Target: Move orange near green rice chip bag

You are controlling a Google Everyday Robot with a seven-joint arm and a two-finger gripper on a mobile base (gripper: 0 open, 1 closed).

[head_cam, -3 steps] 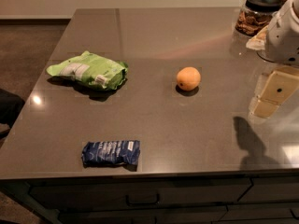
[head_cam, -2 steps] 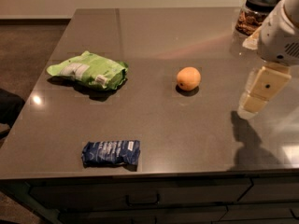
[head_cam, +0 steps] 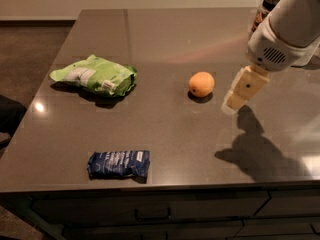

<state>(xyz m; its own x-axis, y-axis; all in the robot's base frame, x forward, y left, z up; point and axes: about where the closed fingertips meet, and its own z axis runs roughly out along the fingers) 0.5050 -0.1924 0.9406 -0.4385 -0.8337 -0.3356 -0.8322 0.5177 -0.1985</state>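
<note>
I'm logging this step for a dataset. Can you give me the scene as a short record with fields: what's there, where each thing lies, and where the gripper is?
surface: dark table
orange: right of centre, lying free
green bag: left of the orange, well apart from it
blue packet: near the front edge, left of centre
gripper: just right of the orange, not touching it
task state: orange not yet near green bag
</note>
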